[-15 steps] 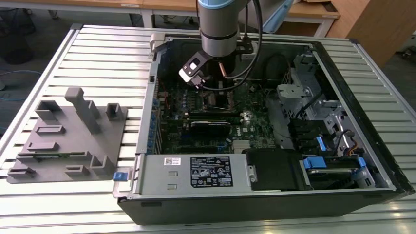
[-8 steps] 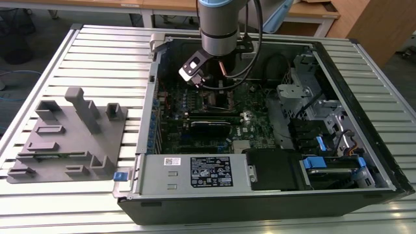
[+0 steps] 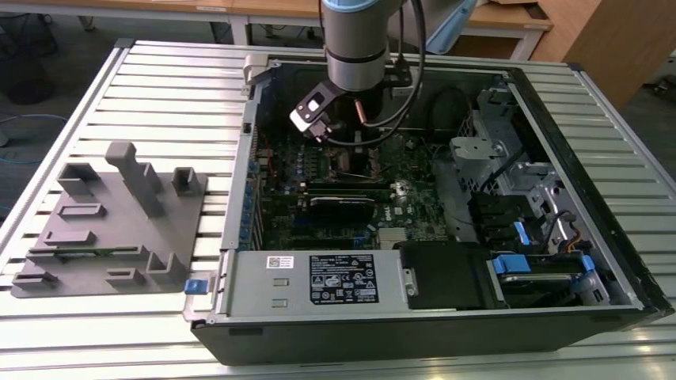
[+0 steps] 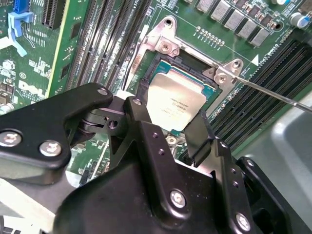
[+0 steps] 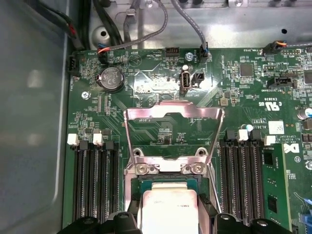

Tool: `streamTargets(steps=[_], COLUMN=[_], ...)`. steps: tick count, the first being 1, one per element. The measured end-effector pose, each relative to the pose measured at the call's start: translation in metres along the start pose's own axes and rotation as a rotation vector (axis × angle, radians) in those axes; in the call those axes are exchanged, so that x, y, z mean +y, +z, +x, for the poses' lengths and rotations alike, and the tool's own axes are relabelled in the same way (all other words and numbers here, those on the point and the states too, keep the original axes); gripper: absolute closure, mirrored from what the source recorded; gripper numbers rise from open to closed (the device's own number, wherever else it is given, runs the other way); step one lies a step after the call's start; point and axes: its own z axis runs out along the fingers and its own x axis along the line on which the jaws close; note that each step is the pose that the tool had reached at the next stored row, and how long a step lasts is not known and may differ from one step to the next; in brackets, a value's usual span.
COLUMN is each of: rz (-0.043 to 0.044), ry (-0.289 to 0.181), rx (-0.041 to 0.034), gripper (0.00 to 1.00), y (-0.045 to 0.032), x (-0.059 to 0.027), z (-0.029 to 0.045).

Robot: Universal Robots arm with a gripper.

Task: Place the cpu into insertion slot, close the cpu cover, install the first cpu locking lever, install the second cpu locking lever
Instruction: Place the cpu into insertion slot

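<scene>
Slatted metal table (image 3: 158, 95) carries an open computer case (image 3: 423, 336), with a grey fixture tray (image 3: 106, 229) at its 9 o'clock in the exterior view. Inside the case lies the green motherboard (image 5: 234, 97), and the arm (image 3: 359, 39) reaches down over the board's 12 o'clock half.

In the second wrist view the gripper (image 4: 170, 117) is clamped on the cpu (image 4: 175, 100), one black finger against each of two opposite edges, probably so the chip hangs level and square. The cpu sits right at the insertion slot (image 4: 187, 59), whose dark rim frames it. I cannot tell whether it is fully seated.

The cpu cover (image 5: 141, 113) stands swung open in the first wrist view, leaving the socket free from above. A thin locking lever (image 4: 273, 92) juts out unlatched beside the socket, clear of the chip. Black memory slots (image 5: 92, 180) flank the socket on both sides.
</scene>
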Motion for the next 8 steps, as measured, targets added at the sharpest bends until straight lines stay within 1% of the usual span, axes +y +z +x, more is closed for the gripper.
streamTargets(steps=[8], rz=[0.0005], ry=[0.003], rx=[-0.0013], gripper=[0.46], y=[0.0036], x=[-0.0006], z=[0.0000])
